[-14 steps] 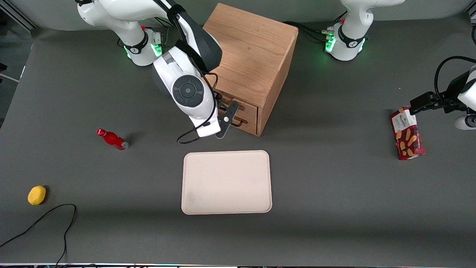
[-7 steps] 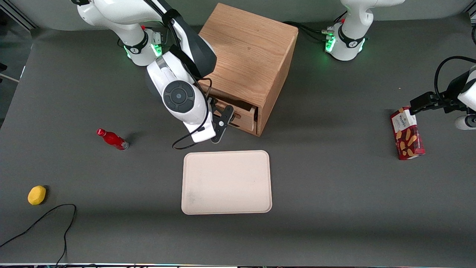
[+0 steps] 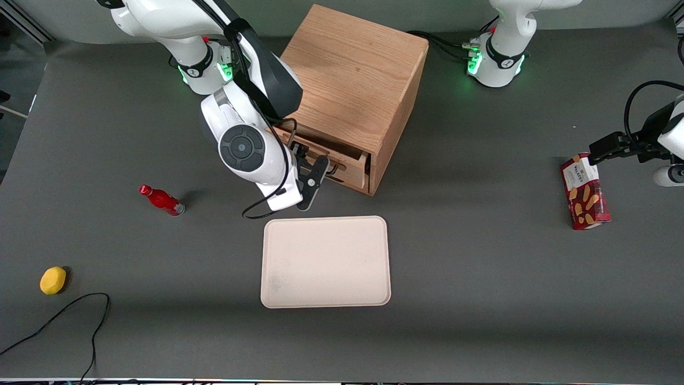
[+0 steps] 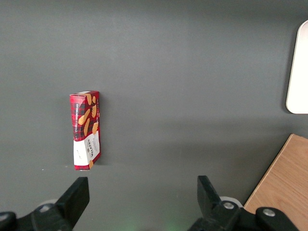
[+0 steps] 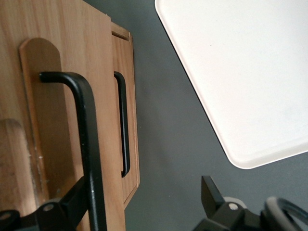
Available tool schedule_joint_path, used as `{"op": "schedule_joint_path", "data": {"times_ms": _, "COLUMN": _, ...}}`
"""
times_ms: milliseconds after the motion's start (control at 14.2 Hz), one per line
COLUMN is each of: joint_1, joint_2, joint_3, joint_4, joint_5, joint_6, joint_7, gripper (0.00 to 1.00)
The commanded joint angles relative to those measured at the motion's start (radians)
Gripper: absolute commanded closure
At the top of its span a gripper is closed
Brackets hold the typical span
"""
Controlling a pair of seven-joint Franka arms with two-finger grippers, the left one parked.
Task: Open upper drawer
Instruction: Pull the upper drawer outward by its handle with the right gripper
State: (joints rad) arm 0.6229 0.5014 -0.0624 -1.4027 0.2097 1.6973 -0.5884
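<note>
The wooden cabinet stands mid-table, its drawers facing the front camera. The upper drawer is slid out a little, and a dark gap shows under the cabinet top. In the right wrist view its front stands out ahead of the lower drawer. My right gripper is at the upper drawer's front. It is open, with one finger hooked under the upper drawer's black wire handle. The other finger hangs free over the table. The lower handle is untouched.
A cream tray lies nearer the front camera than the cabinet. A red bottle, a yellow fruit and a black cable lie toward the working arm's end. A red cookie box lies toward the parked arm's end.
My right arm has drawn back toward its own end of the table, and the upper drawer has slid out of the cabinet with it. The lower drawer has stayed closed.
</note>
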Motion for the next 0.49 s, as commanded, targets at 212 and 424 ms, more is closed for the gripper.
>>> {"op": "schedule_joint_path", "data": {"times_ms": 212, "joint_1": -0.018, "joint_2": 0.006, "joint_3": -0.005, "joint_4": -0.006, "joint_5": 0.043, "joint_6": 0.039, "joint_7": -0.06, "gripper": 0.0}}
{"op": "schedule_joint_path", "data": {"times_ms": 424, "joint_1": -0.02, "joint_2": 0.009, "joint_3": -0.005, "joint_4": -0.004, "joint_5": 0.054, "joint_6": 0.039, "joint_7": -0.094, "gripper": 0.0}}
